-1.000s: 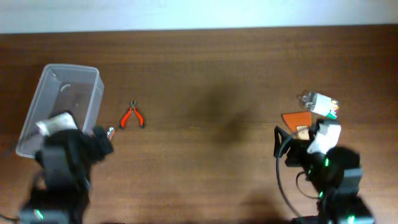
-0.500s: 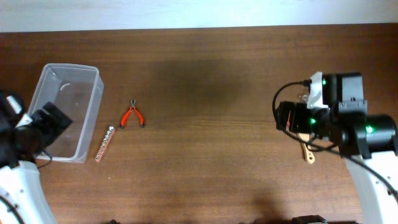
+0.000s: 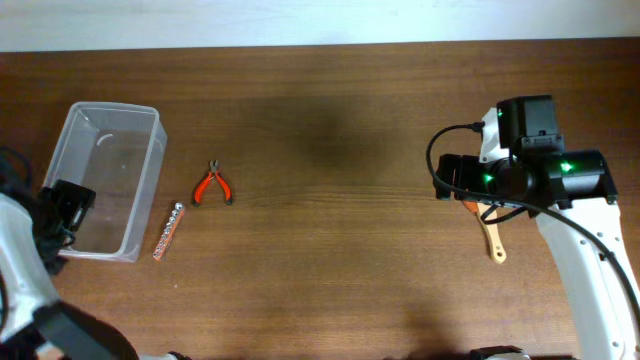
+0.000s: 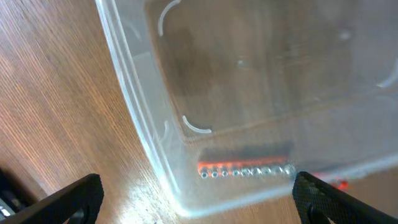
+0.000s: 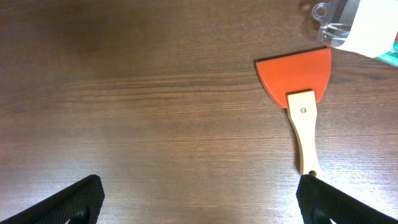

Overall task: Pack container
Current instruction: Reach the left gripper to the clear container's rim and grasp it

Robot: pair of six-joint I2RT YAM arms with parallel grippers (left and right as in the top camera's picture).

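Container (image 3: 110, 108): clear tub, empty, left edge of overhead frame.
Likely light, thin-walled, slippery, flexes; take by rim. Left gripper (image 4: 199, 196) spread over its corner; right gripper (image 5: 199, 196) spread, holding nothing.

Dark brown wood-grain table (image 3: 330, 250); clear container (image 3: 148, 190); pliers (image 3: 212, 187) with orange-red handles; orange strip (image 3: 168, 231) of silver bits; scraper (image 5: 300, 106) with orange blade, pale wooden handle

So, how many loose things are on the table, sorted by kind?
Clear tub: 1
Orange pliers: 1
Strip of metal bits: 1
Orange scraper with wooden handle: 1
Clear packet: 1
Total: 5
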